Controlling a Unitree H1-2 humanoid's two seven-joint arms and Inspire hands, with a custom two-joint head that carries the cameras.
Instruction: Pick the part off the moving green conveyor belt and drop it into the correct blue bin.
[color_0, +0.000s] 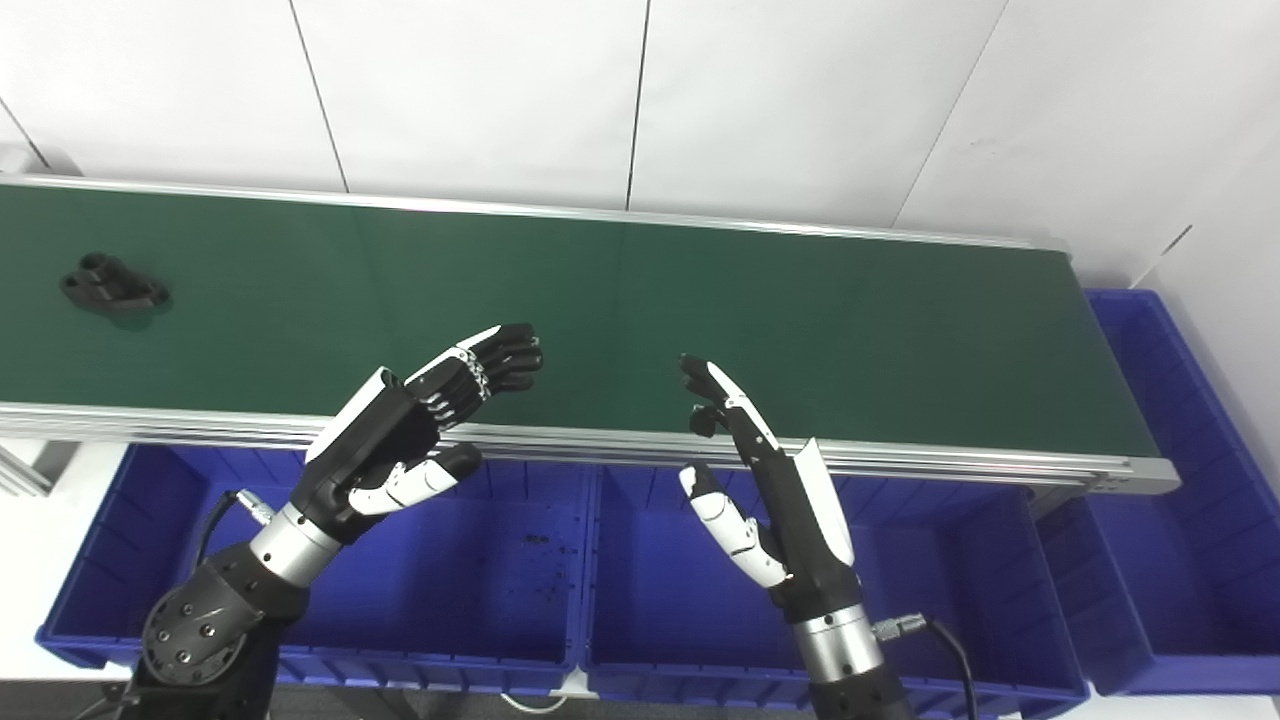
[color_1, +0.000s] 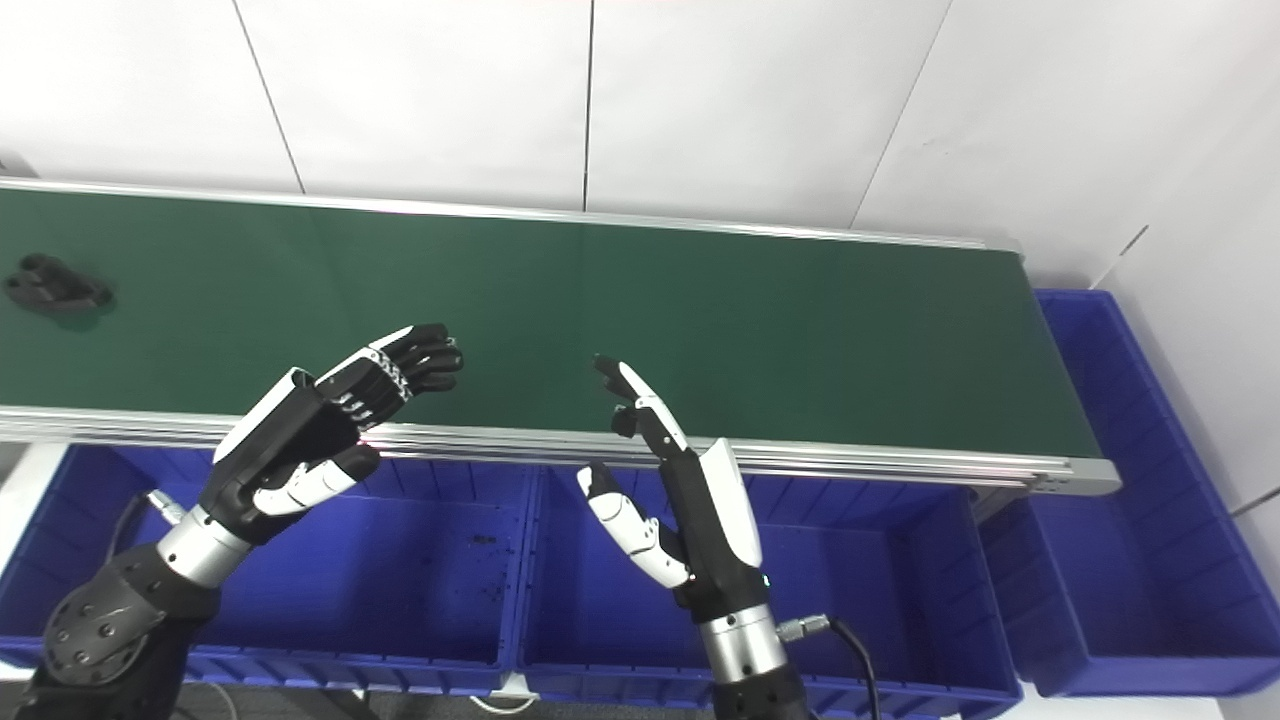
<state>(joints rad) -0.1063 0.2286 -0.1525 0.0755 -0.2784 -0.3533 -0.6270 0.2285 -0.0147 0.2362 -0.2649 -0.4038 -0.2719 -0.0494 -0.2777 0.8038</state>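
Note:
A small black part lies on the green conveyor belt at its far left. My left hand hovers over the belt's near rail, fingers apart and empty, well to the right of the part. My right hand is raised beside it near the belt's middle, also open and holding nothing. Below the belt stands a row of blue bins: the left bin and the middle bin.
Another blue bin stands at the belt's right end. An aluminium rail edges the belt's near side. White wall panels rise behind the belt. Dark specks lie on the left bin's floor.

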